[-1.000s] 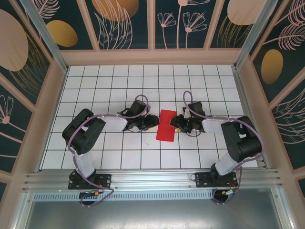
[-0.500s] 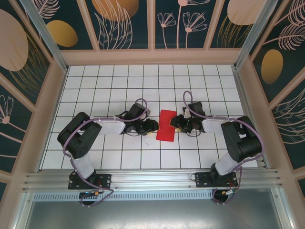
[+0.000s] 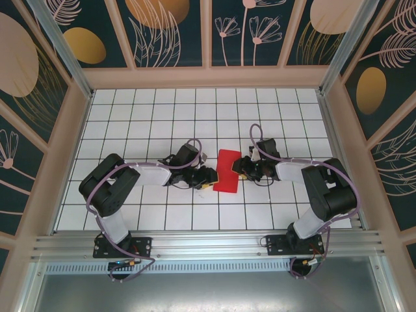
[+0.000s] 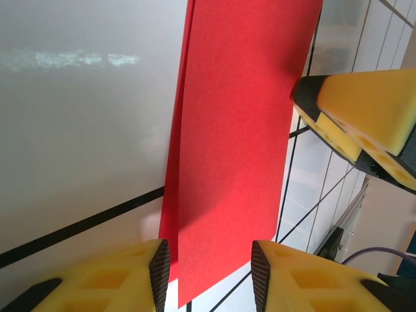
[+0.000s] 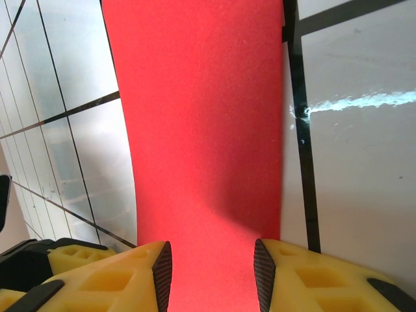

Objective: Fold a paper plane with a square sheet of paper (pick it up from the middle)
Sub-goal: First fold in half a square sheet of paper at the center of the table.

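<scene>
The square sheet of paper (image 3: 227, 170) is bright red and lies folded into a narrow double-layer strip on the white tiles between both arms. My left gripper (image 3: 207, 177) is at its near left corner. In the left wrist view the left gripper (image 4: 209, 278) is open, its fingers (image 4: 158, 273) low over the paper (image 4: 240, 143) on either side of the strip's end. My right gripper (image 3: 239, 168) is at the strip's right edge. In the right wrist view the right gripper (image 5: 213, 279) is open with the paper (image 5: 201, 130) running between and under its fingers (image 5: 263, 276).
The tiled floor (image 3: 162, 117) is boxed in by low beige walls (image 3: 208, 77), with an aluminium rail (image 3: 208, 244) along the near edge. The right gripper's yellow fingers (image 4: 364, 123) reach into the left wrist view, close to the paper's right edge.
The paper is still a narrow strip. My left gripper has shifted nearer, toward the strip's near corner. The right arm has stayed put.
</scene>
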Motion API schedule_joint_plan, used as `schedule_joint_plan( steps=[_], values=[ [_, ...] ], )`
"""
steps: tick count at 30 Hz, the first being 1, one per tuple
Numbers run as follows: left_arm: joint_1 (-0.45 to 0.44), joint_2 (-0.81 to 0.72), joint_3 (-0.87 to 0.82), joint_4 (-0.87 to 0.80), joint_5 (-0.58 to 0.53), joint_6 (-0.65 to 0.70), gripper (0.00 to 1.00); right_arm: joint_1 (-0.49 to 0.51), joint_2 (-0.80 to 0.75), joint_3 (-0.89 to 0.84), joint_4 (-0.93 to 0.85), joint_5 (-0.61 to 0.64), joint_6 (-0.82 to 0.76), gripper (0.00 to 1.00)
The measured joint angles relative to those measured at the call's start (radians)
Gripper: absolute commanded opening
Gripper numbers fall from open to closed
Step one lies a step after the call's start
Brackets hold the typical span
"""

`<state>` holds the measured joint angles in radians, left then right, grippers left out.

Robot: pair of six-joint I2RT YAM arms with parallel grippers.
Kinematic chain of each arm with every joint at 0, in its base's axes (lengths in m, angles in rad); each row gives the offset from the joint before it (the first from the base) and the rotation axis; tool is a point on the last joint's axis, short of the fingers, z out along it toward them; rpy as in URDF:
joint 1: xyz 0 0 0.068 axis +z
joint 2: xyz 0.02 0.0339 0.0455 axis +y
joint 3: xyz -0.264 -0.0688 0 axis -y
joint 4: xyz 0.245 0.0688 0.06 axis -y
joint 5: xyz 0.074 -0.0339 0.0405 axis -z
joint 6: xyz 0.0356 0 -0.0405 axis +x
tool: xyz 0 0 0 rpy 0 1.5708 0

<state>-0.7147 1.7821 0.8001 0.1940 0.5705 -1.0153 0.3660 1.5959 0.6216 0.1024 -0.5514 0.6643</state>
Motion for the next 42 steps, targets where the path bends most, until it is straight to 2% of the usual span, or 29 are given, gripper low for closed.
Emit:
schedule_joint_plan(
  steps=[14,22,29,42],
  values=[
    [0.000,0.005,0.000,0.026,0.024,-0.004,0.43,0.000,0.000,0.000,0.000,0.000,0.001,0.42],
    [-0.003,0.005,0.000,-0.021,-0.016,0.016,0.46,0.000,0.000,0.000,0.001,0.000,0.001,0.42],
    [-0.006,0.005,0.008,-0.034,-0.024,0.018,0.40,0.000,0.000,-0.001,0.007,0.000,0.001,0.42],
    [-0.019,0.014,0.014,0.002,0.020,0.007,0.39,0.000,0.000,-0.002,0.009,0.000,0.001,0.42]
  ],
)
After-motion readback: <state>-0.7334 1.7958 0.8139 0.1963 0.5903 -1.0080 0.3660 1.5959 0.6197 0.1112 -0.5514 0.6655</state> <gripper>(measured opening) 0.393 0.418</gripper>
